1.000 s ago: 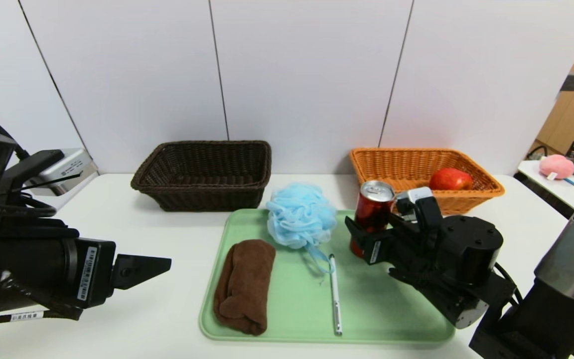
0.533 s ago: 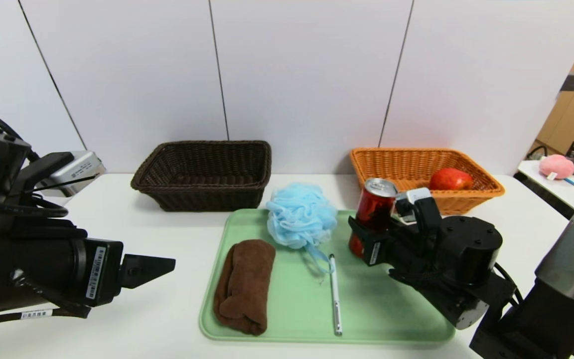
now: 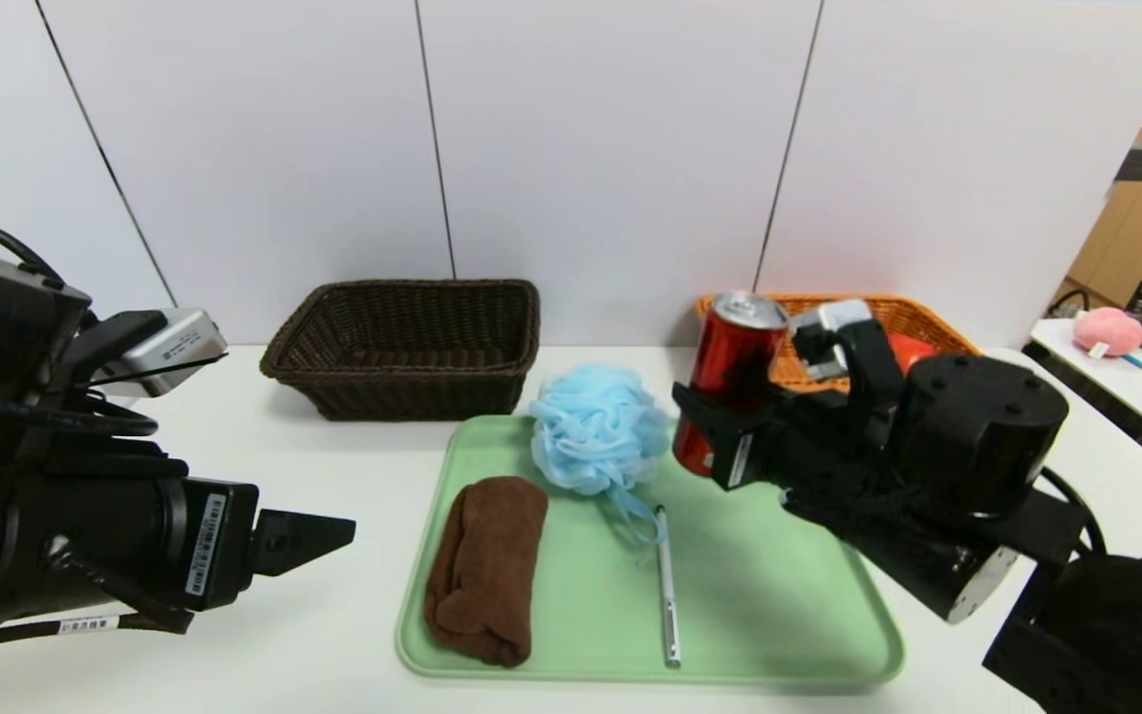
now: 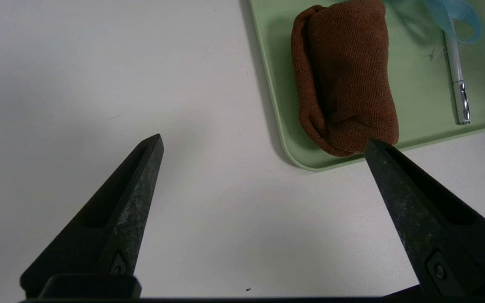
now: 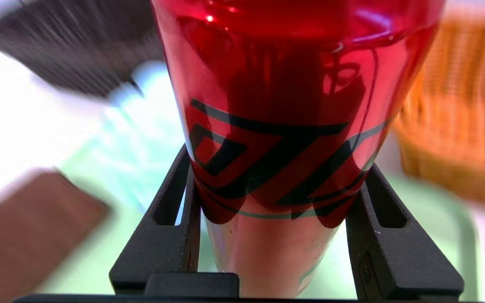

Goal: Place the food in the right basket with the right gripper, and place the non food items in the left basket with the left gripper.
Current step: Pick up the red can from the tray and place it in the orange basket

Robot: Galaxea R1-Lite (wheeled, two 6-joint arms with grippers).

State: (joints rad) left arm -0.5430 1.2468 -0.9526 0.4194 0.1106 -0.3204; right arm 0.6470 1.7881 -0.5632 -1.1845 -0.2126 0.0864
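Note:
My right gripper (image 3: 730, 428) is shut on the tall red can (image 3: 733, 369), holding it upright in the air above the far right part of the green tray (image 3: 779, 615). In the right wrist view the can (image 5: 284, 105) fills the space between both fingers (image 5: 171, 210). Behind it stands the orange basket (image 3: 888, 302), where a bit of the apple (image 3: 913, 347) peeks past my wrist. The brown towel (image 3: 487, 565), blue sponge (image 3: 596, 426) and pen (image 3: 667, 585) lie on the tray. My left gripper (image 3: 313, 540) hovers open over bare table left of the tray, close to the towel (image 4: 343, 84). The dark basket (image 3: 402, 286) stands at the back.
A silver device (image 3: 165, 342) is mounted on my left arm at the far left. A side table with plush toys (image 3: 1106, 330) stands at the far right. A white panelled wall closes the back, right behind both baskets.
My right gripper closed on the can and lifted it off the tray, up toward the orange basket. The left arm crept slightly to the right.

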